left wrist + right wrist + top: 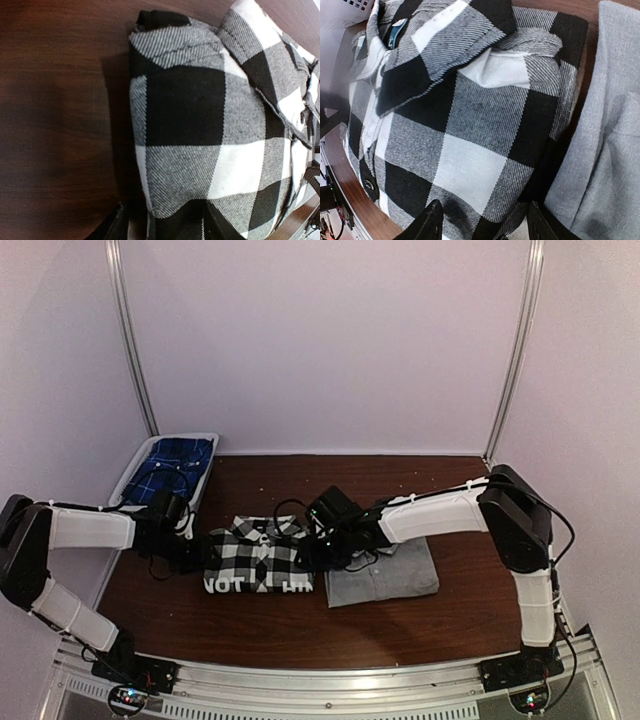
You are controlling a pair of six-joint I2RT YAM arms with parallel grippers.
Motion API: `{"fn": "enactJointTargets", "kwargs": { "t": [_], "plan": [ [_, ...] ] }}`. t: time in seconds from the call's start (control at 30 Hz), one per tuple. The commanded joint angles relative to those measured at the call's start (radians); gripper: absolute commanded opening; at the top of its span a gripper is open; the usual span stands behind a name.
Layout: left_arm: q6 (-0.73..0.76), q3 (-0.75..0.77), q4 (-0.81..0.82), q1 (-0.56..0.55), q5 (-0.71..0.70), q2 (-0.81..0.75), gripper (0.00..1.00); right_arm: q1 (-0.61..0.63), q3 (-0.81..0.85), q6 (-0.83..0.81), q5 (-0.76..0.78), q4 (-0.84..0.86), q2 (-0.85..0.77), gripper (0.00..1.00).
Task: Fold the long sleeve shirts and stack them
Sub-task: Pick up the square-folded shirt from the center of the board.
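From above, we see the black-and-white large-check flannel shirt (258,552) lying folded on the brown wooden table (260,625), left of centre. Its black band of white block lettering (255,584) runs along the near edge. Just beside it on the right lies the plain grey collared shirt (395,575), also folded. The two almost touch. The left gripper (200,545) sits at the flannel's left edge and the right gripper (312,545) at its right edge, between the two shirts. At the far left stands a white plastic basket (135,468) holding a blue plaid cloth (175,468).

In the left wrist view, the flannel's folded left edge (200,115) bulges over the bare wood. The left fingers (112,227) stand spread, and the one on the table side is clear of the cloth.

In the right wrist view, the flannel (480,125) fills the frame, collar toward the top left, with the grey shirt (610,125) alongside at right. The right fingers (432,222) stand apart over the flannel's edge. They do not pinch it.
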Motion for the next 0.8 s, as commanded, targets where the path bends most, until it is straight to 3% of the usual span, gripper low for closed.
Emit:
{"fn": "enactJointTargets", "kwargs": {
  "t": [0.0,0.23,0.43,0.6,0.77],
  "plan": [
    [-0.013,-0.022,0.068,0.008,0.037,0.029,0.53,-0.012,0.001,0.007,0.010,0.011,0.034,0.59],
    [-0.013,-0.042,0.089,0.008,0.054,0.055,0.57,-0.012,0.010,-0.008,0.095,-0.036,0.038,0.60],
    [-0.018,-0.046,0.116,0.008,0.074,0.084,0.55,-0.008,0.052,-0.009,0.057,-0.024,0.073,0.59],
    [-0.022,-0.036,0.130,0.008,0.096,0.087,0.36,-0.004,0.107,-0.014,0.039,-0.028,0.097,0.51],
    [-0.018,-0.012,0.114,0.008,0.109,0.074,0.09,-0.004,0.141,-0.020,0.053,-0.038,0.101,0.25]
  ]
}}
